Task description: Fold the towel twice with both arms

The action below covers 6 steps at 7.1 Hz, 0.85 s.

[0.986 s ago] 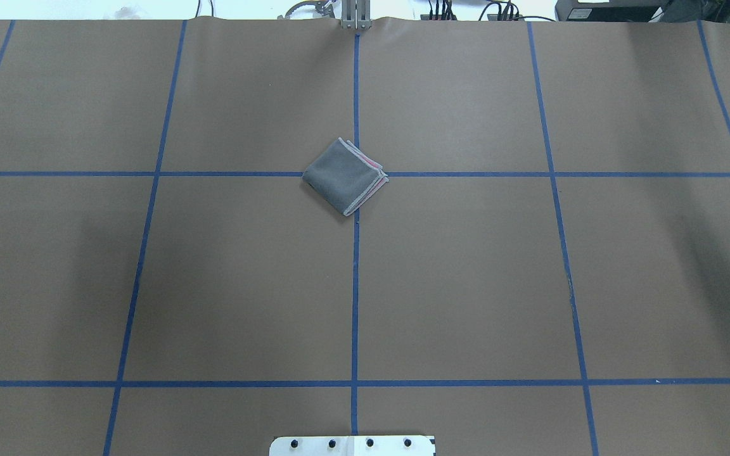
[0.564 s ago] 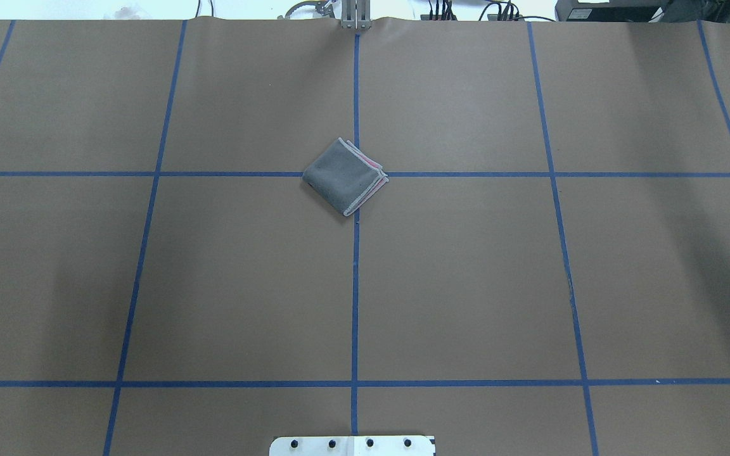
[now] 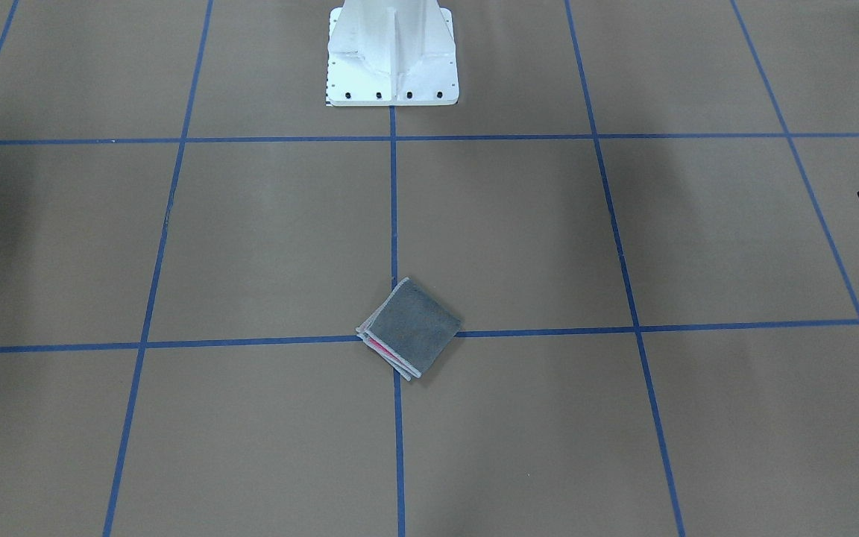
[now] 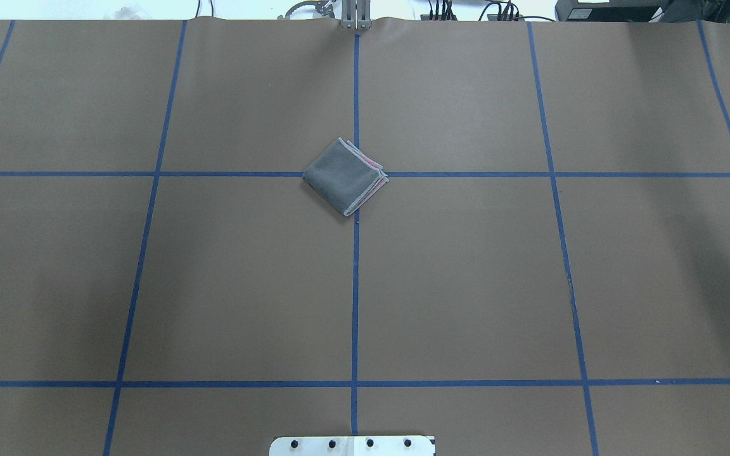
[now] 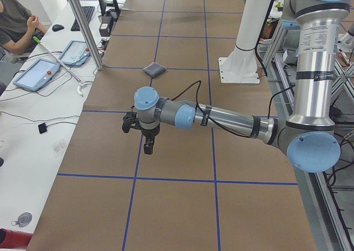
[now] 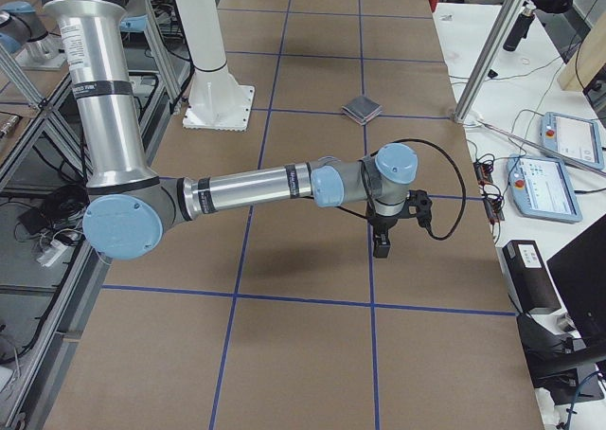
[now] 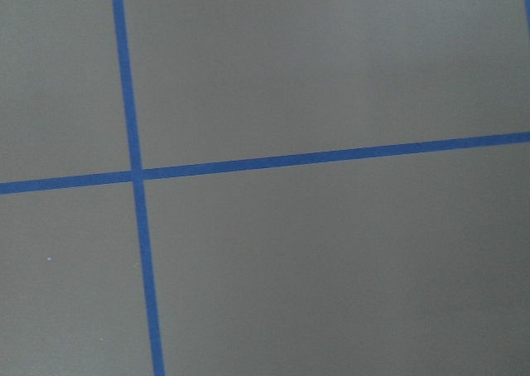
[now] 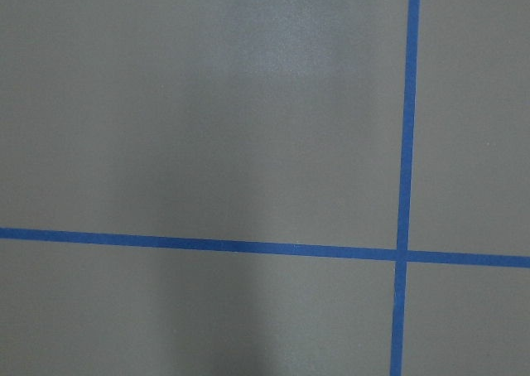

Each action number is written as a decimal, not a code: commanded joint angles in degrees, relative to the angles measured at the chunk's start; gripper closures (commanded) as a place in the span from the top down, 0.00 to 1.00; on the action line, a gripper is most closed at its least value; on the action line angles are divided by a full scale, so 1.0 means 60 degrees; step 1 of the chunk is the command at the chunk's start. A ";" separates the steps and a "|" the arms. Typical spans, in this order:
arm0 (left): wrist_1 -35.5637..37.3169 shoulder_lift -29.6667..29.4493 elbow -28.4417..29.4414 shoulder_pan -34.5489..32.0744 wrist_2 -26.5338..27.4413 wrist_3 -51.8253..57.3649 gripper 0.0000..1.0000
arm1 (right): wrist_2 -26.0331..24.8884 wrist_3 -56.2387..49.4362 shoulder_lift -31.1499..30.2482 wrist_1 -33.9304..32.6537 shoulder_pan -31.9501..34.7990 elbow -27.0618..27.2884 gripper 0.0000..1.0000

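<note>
Far from towel (image 4: 345, 176): left gripper (image 5: 147, 148), right gripper (image 6: 382, 248) empty.

The small square terry towel (image 4: 344, 175) is laid folded, dark grey face up, pink layers shown at one pale-edged side, where the desk's (image 4: 466, 285) blue tape lines (image 4: 355, 266) cross. The grey-silver jointed left arm (image 5: 221, 117) and right arm (image 6: 256, 186) are held well apart from it.

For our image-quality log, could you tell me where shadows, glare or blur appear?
Overhead exterior: broad soft shadows darken the table at both sides; the towel is sharp. Right wrist-mounted: a pale sheen at top centre, a dimmer patch lower left. Left wrist-mounted: even light, no glare.
</note>
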 commanded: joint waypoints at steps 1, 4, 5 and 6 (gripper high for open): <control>-0.0004 0.0022 0.0028 0.0004 0.0003 -0.0038 1.00 | 0.0153 0.0107 0.0017 -0.0048 -0.0130 -0.0057 1.00; -0.0018 0.0036 -0.0044 0.0004 -0.0583 -0.0082 1.00 | 0.0110 0.0034 -0.0041 -0.0048 -0.0116 0.0000 1.00; -0.0033 -0.0007 -0.0016 0.0004 -0.0554 -0.0067 1.00 | 0.0154 0.0092 -0.0085 -0.0062 -0.0116 0.0073 1.00; -0.0033 -0.0022 0.0028 0.0004 -0.0539 -0.0038 1.00 | 0.0024 0.0078 -0.0564 -0.0004 -0.0116 0.0451 1.00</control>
